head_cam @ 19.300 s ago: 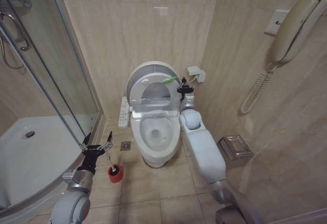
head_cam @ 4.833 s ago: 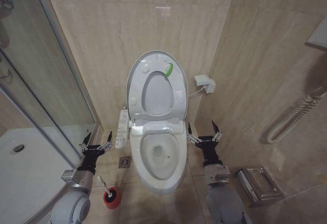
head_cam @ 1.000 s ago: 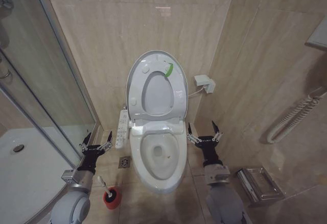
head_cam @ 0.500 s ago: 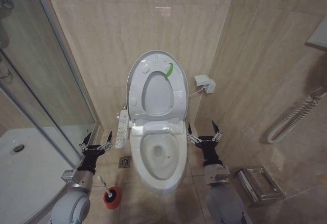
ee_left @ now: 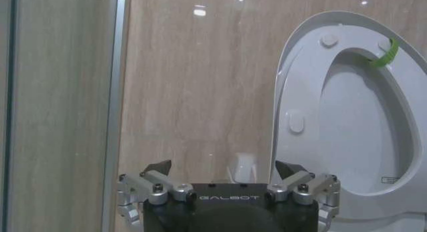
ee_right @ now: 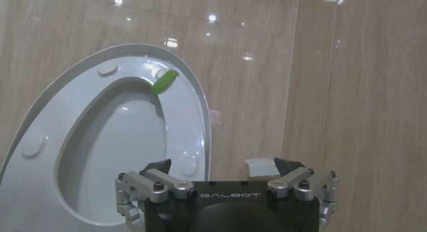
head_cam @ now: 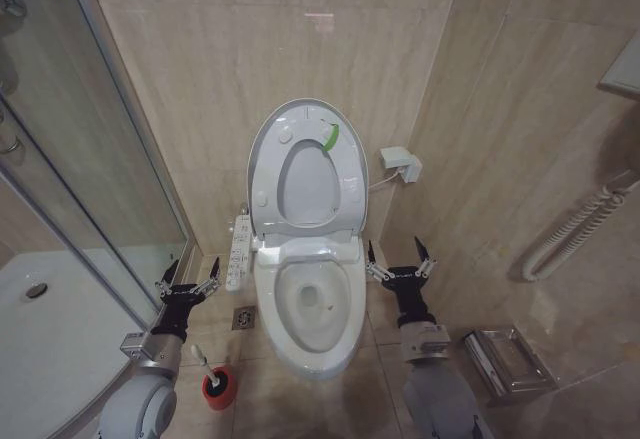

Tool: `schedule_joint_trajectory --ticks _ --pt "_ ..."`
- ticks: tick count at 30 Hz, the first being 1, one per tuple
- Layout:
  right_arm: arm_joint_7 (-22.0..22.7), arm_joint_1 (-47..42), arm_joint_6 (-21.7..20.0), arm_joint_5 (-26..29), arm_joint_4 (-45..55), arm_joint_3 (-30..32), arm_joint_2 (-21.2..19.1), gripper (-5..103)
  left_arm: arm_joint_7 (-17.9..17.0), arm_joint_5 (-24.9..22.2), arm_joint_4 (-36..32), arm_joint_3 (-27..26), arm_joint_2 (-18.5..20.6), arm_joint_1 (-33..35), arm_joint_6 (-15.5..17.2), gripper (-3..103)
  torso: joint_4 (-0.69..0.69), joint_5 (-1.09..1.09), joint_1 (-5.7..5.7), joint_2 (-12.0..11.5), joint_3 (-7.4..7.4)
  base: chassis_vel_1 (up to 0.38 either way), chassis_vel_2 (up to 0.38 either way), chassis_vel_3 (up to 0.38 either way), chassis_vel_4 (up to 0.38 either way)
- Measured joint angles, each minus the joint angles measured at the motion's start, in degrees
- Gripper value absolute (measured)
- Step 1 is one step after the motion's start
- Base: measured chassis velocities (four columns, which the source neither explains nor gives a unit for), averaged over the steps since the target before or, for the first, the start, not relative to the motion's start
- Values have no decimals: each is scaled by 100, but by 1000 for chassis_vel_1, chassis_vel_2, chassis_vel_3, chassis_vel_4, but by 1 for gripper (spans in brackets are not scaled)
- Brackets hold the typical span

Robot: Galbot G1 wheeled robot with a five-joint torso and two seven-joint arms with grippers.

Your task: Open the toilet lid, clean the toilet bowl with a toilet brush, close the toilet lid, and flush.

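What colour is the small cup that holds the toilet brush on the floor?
Red. The cup shows best in the head view, near the left arm.

Raised toilet lid (ee_right: 80,157) beyond gaping right claw (ee_right: 225,167)

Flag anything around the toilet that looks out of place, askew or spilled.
Nothing stands out. The glossy white oval toilet lid stands upright, the white ceramic toilet bowl shows no spill, and the white-handled toilet brush sits in its red cup holder.

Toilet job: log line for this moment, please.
toilet lid: raised | toilet bowl: uncovered | toilet brush: in red holder on floor | left gripper: open, empty | right gripper: open, empty
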Motion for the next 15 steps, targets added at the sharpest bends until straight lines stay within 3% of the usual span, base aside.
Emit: schedule_joint_trajectory --ticks 15 --pt "0 0 0 0 0 0 0 100 0 0 0 0 0 0 0 100 0 0 0 0 0 0 0 0 0"
